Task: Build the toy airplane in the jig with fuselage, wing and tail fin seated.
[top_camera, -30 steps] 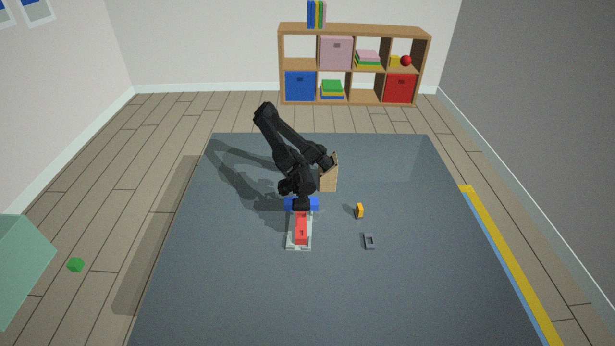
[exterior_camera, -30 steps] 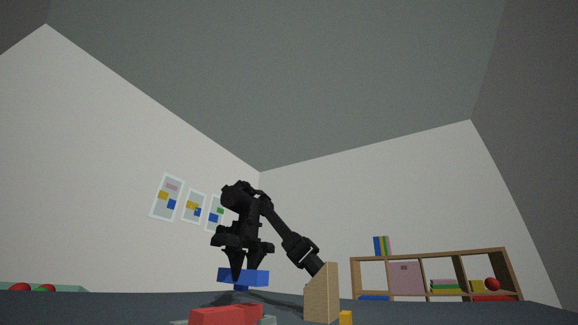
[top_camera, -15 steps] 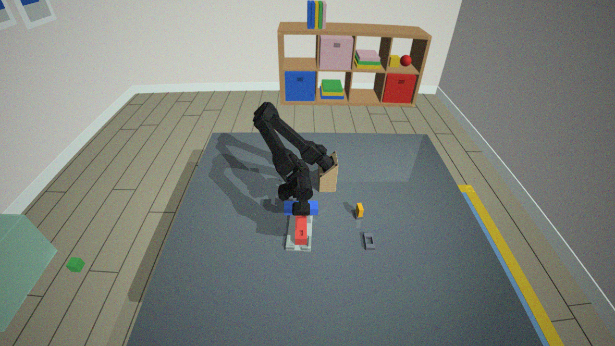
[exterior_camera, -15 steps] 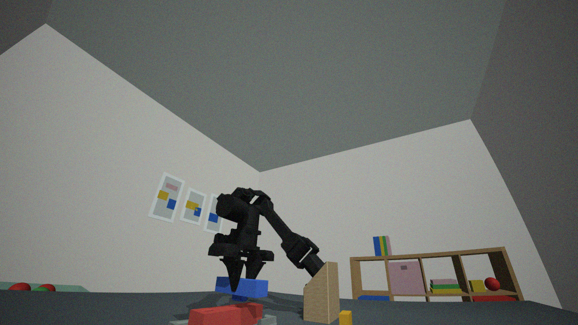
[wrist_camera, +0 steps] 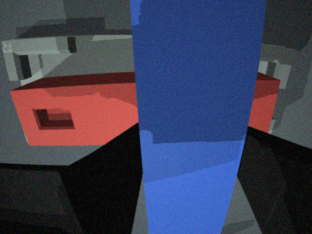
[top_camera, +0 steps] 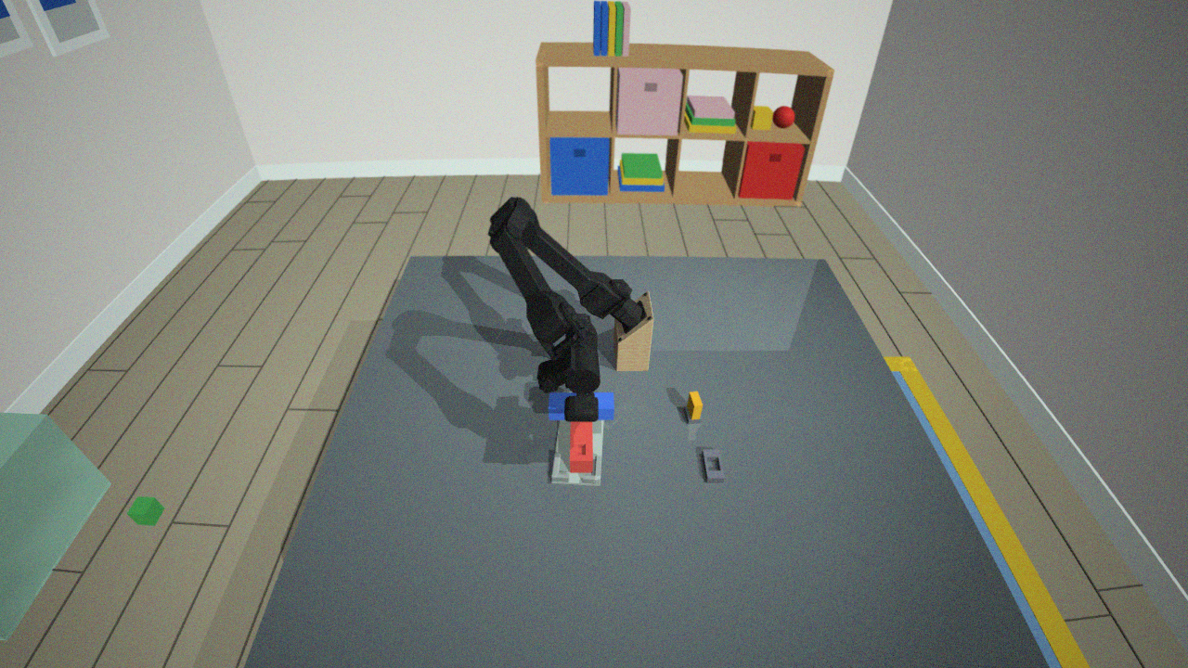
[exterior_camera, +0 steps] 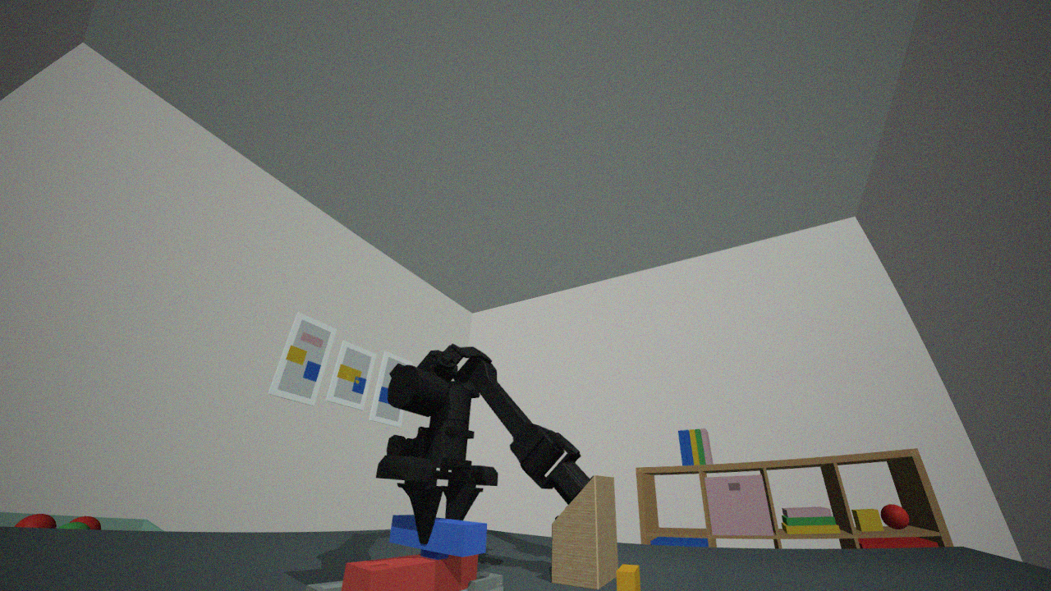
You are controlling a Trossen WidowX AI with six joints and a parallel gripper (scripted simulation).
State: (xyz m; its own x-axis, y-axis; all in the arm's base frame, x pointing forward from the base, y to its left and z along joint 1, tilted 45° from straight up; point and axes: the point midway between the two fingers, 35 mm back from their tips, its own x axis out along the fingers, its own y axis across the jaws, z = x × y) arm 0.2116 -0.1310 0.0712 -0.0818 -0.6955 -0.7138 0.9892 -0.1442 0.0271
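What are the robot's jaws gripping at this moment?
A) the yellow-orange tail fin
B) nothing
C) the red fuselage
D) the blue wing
D: the blue wing is clamped between the jaws, above the red fuselage.

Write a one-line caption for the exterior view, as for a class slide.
The gripper holds the blue wing level, its tab at the top of the red fuselage.

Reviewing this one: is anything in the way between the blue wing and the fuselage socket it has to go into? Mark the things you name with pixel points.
Nothing visible stands between them. The gripper (top_camera: pixel 581 408) (exterior_camera: pixel 442 530) holds the blue wing (top_camera: pixel 603 405) (exterior_camera: pixel 465 537) (wrist_camera: pixel 195 97) just above the red fuselage (top_camera: pixel 580 440) (exterior_camera: pixel 396 574) (wrist_camera: pixel 97 110). The wing itself hides the socket, so alignment cannot be told.
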